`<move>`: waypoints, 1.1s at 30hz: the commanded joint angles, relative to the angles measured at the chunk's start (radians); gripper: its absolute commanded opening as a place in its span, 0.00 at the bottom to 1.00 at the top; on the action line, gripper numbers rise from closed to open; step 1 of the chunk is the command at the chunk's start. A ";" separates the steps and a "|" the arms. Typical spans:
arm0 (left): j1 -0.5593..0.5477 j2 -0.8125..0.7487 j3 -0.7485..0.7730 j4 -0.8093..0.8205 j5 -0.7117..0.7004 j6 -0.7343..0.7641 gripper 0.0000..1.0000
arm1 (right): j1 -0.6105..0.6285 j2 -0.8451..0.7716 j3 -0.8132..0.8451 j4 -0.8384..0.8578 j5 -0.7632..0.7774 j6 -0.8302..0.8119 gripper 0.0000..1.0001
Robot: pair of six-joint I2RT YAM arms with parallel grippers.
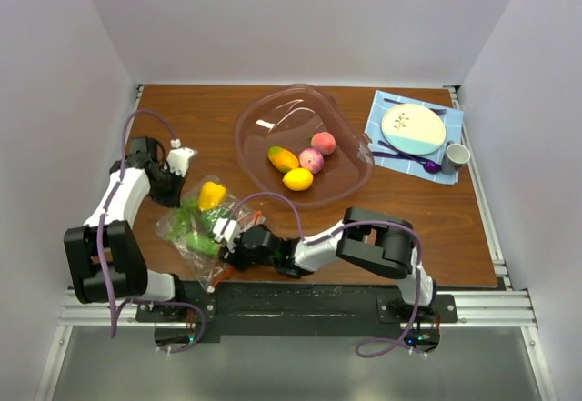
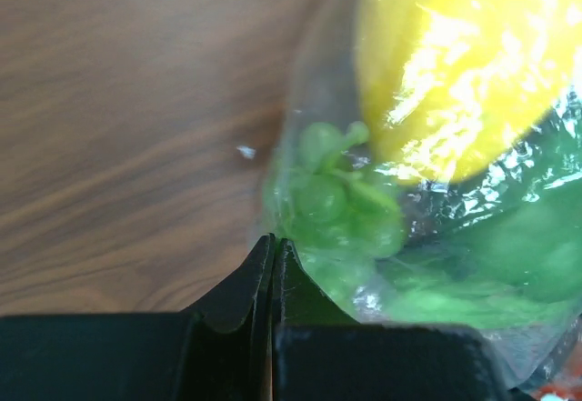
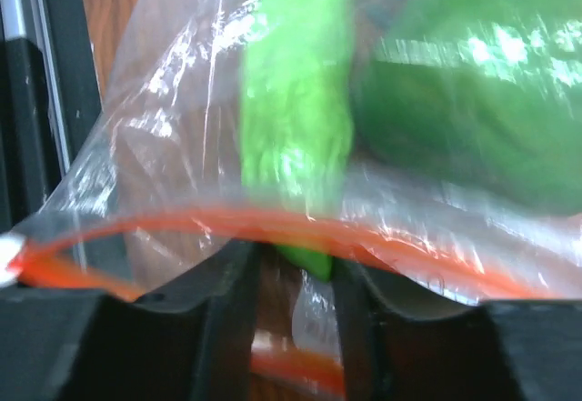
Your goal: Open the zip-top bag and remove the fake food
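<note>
The zip-top bag (image 1: 195, 228) lies at the near left of the table, with a yellow pepper (image 1: 212, 194) and green pieces inside. My left gripper (image 1: 182, 196) is shut and empty, just above the bag's left edge. In the left wrist view the closed gripper (image 2: 273, 240) is above the plastic beside green grapes (image 2: 336, 201) and the pepper (image 2: 455, 65). My right gripper (image 1: 223, 237) is at the bag's near side. In the right wrist view this gripper (image 3: 296, 265) is open, with the orange-red zip strip (image 3: 182, 224) across its tips. The tip of a green cucumber (image 3: 291, 119) sits between its fingers.
A large clear pinkish bowl (image 1: 273, 101) at centre back holds a mango (image 1: 283, 157), a pink peach, a purplish-red round fruit and a lemon (image 1: 298, 179). At the back right a blue mat (image 1: 386, 115) carries a plate (image 1: 414, 128), a cup (image 1: 456, 155) and a purple spoon (image 1: 429, 166).
</note>
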 commanded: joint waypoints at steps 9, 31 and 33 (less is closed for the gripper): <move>0.023 0.028 0.043 0.105 -0.076 -0.030 0.00 | 0.001 -0.321 -0.261 0.076 0.086 0.116 0.00; 0.035 -0.029 0.092 0.019 -0.003 -0.027 0.00 | -0.132 -0.961 -0.122 -0.625 0.405 -0.204 0.00; 0.028 -0.052 0.110 -0.017 0.039 -0.021 0.00 | -0.238 -0.911 -0.088 -0.600 0.414 -0.157 0.00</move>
